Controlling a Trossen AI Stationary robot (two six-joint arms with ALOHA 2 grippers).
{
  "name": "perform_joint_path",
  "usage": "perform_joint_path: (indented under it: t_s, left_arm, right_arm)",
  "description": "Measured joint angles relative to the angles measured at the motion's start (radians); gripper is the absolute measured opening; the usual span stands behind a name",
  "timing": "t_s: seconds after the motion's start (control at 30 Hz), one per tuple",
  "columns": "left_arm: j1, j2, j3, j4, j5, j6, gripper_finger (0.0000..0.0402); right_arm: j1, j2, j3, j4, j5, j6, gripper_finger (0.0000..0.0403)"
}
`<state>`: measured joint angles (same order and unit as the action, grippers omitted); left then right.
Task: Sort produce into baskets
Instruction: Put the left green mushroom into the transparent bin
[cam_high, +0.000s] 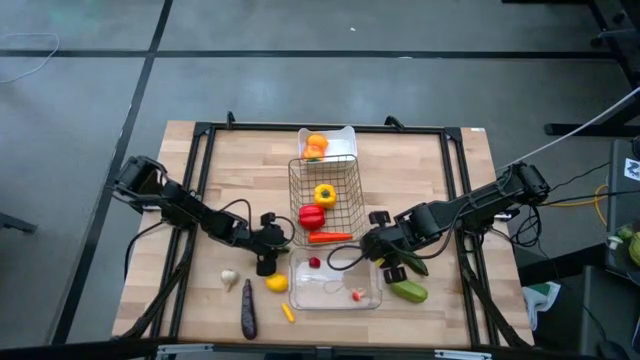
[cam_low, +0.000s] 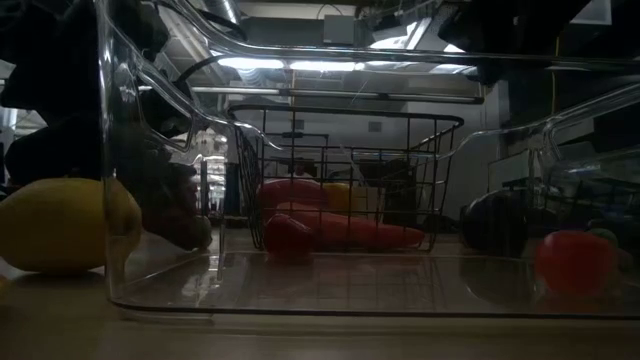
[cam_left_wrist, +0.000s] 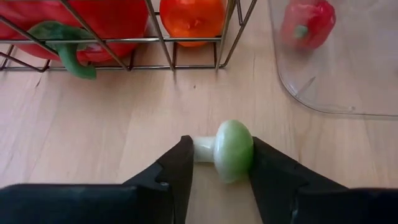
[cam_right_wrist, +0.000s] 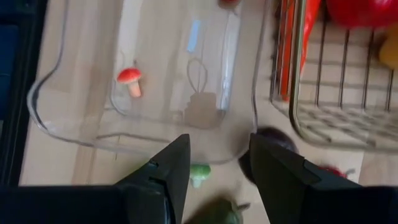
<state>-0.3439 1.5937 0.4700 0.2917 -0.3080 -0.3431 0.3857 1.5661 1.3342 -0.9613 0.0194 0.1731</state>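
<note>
My left gripper (cam_high: 281, 244) is shut on a small green mushroom-shaped toy (cam_left_wrist: 231, 149), left of the gap between the wire basket (cam_high: 325, 195) and the clear tray (cam_high: 336, 285). My right gripper (cam_high: 372, 250) is open and empty by the clear tray's far right corner (cam_right_wrist: 249, 134); a small green piece (cam_right_wrist: 199, 173), a dark eggplant (cam_right_wrist: 275, 144) and a green cucumber (cam_right_wrist: 217, 214) lie beneath it. The basket holds a red pepper (cam_high: 312, 215), a yellow pepper (cam_high: 325, 193) and a carrot (cam_high: 330, 237). The white tray (cam_high: 340, 135) holds orange peppers (cam_high: 315, 147). My left gripper pinches the green toy between its two fingers, one on the pale stem's end (cam_left_wrist: 199, 149), the other on the top of the green cap (cam_left_wrist: 247, 154). The fingers come from the table's left, slanting down. Whether the toy rests on the table, I cannot tell.
A lemon (cam_high: 277, 283), a garlic (cam_high: 230, 278), a purple eggplant (cam_high: 248, 310) and a small yellow piece (cam_high: 288, 312) lie near left. A cucumber (cam_high: 408, 291) lies right of the clear tray. Two small red pieces (cam_high: 314, 262) (cam_high: 357, 295) lie in the clear tray.
</note>
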Motion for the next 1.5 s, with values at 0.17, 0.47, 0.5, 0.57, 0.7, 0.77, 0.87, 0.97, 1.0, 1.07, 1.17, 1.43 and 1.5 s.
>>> perform_joint_path:
  t_s: [0.17,0.47,0.5,0.57,0.7,0.77,0.87,0.97,1.0,1.07,1.17,1.43,1.5]
  left_arm:
    - [0.000,-0.067,-0.001,-0.047,0.013,-0.002,0.0139]
    - [-0.003,-0.286,-0.001,-0.155,0.030,0.000,0.0140]
    - [-0.003,-0.314,-0.001,-0.155,0.039,0.000,0.0140]
    - [-0.003,-0.369,-0.001,-0.163,0.059,0.000,0.0140]
    - [-0.008,-0.465,-0.001,-0.142,0.083,-0.002,0.0140]
    - [-0.015,-0.491,-0.001,-0.101,0.086,-0.013,0.0140]
    - [-0.037,-0.486,-0.001,-0.001,0.089,-0.032,0.0140]
    - [-0.065,-0.438,-0.001,0.114,0.089,-0.031,0.0140]
    - [-0.075,-0.416,-0.001,0.149,0.089,-0.027,0.0140]
    - [-0.091,-0.363,-0.001,0.228,0.089,-0.026,0.0140]
    - [-0.111,-0.279,0.007,0.312,0.089,-0.025,0.0140]
    - [-0.130,-0.106,0.088,0.325,0.089,-0.024,0.0141]
    - [-0.130,-0.085,0.102,0.324,0.088,-0.024,0.0142]
  right_arm:
    - [0.000,0.000,0.000,-0.057,0.000,0.052,0.0166]
    - [0.000,0.000,0.000,-0.070,0.000,0.065,0.0166]
    - [0.000,0.000,0.000,-0.069,0.000,0.065,0.0166]
    - [0.000,0.000,0.000,-0.069,0.000,0.065,0.0166]
    - [0.000,0.000,0.000,-0.067,0.000,0.065,0.0166]
    - [0.000,0.000,0.000,-0.067,0.000,0.065,0.0166]
    - [0.000,0.000,0.000,-0.064,0.000,0.065,0.0166]
    - [0.000,0.000,0.000,-0.061,0.000,0.065,0.0166]
    - [0.000,0.000,0.000,-0.059,0.000,0.065,0.0166]
    - [0.000,0.000,0.000,-0.058,0.000,0.065,0.0166]
    - [0.000,0.000,0.000,-0.058,0.000,0.065,0.0166]
    - [0.000,0.000,0.000,-0.059,0.000,0.065,0.0166]
    - [0.000,0.000,0.000,-0.059,0.000,0.065,0.0166]
